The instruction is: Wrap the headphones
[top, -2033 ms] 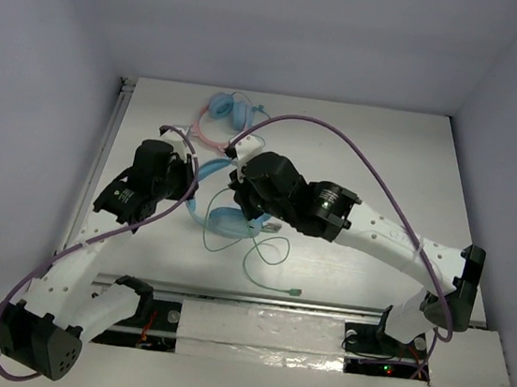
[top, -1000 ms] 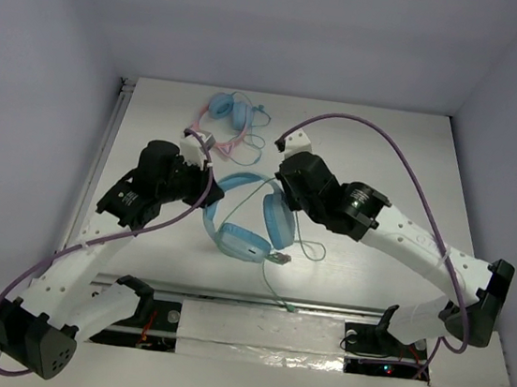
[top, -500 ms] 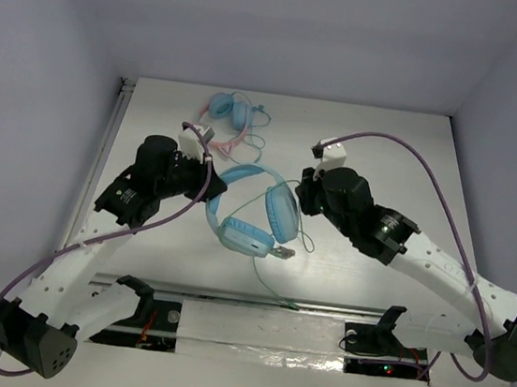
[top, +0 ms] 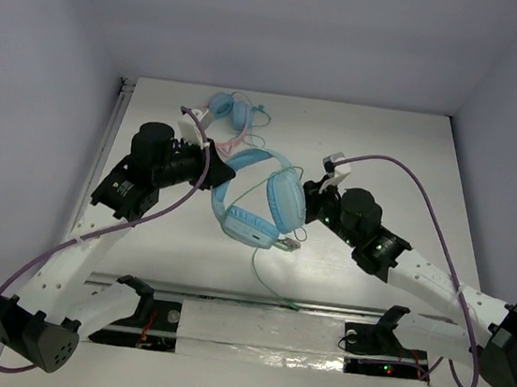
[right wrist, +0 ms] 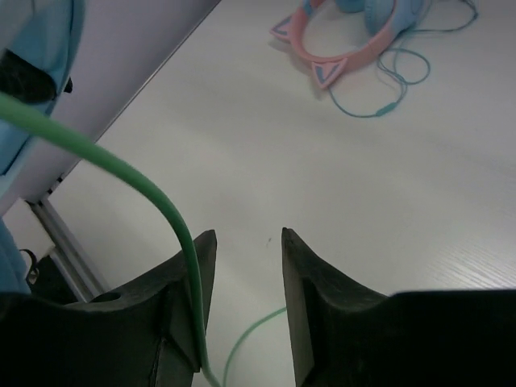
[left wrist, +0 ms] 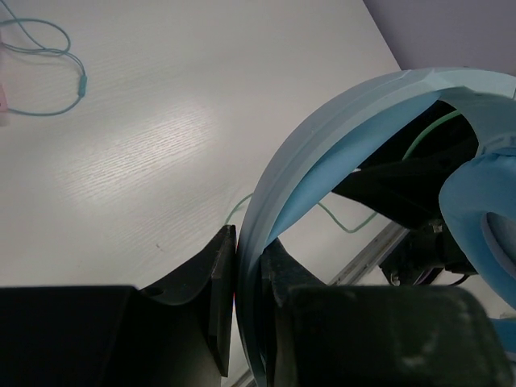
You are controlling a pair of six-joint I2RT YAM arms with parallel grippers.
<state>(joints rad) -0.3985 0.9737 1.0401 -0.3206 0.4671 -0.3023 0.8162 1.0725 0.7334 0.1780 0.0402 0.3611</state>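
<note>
The headphones (top: 271, 205) sit near the middle of the table (top: 386, 153), between the two arms. Their blue headband (left wrist: 322, 145) arches up and away from the left gripper (left wrist: 248, 274). One oval cup faces the overhead camera, and the other lies just in front of it, toward the near edge. Whether the cups rest on the tabletop cannot be told.

The left gripper is closed tight on the headband, which is pinched edgewise between its two fingers (left wrist: 216, 278) with no gap showing.

The pale green cable (right wrist: 153, 193) leaves the cups, curls on the table in front of them and trails toward the near edge. In the right wrist view it also sweeps in from the upper left and runs down along the inner face of one finger.

The right gripper (right wrist: 242, 282) sits just beside the upper cup on its right. Its fingers stand apart with bare table visible between them, and it clamps nothing.

A smaller cat-ear pair (top: 226, 109), with a pink band and a thin teal cord, lies near the far edge, behind the left gripper.
</note>
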